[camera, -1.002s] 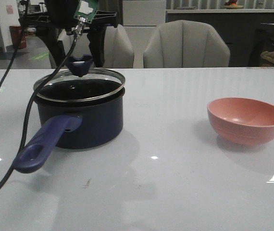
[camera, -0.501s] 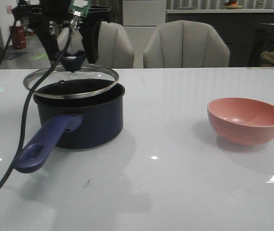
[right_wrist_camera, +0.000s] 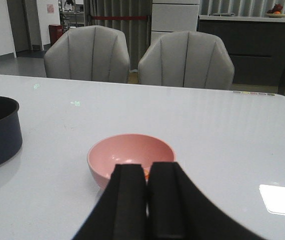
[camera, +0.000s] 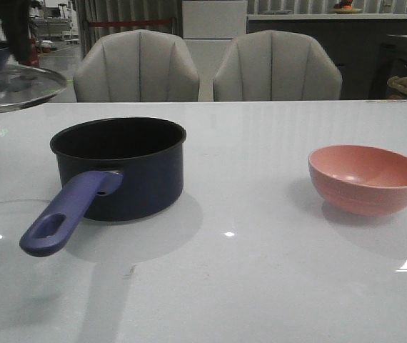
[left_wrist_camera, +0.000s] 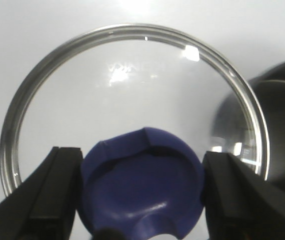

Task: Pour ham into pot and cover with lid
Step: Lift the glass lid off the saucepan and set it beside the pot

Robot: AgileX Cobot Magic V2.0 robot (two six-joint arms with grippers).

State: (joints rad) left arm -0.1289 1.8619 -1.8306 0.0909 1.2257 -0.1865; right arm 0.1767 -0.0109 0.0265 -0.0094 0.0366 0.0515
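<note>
Left gripper (left_wrist_camera: 141,200) clamps the lid (camera: 7,86) by its knob, held in the air over the table's (camera: 260,286) far-left edge, uncovered pot (camera: 121,168) on the table's left half, pink bowl (camera: 366,179) toward its right edge, right gripper (right_wrist_camera: 146,200) closed, empty, just before the bowl.
</note>
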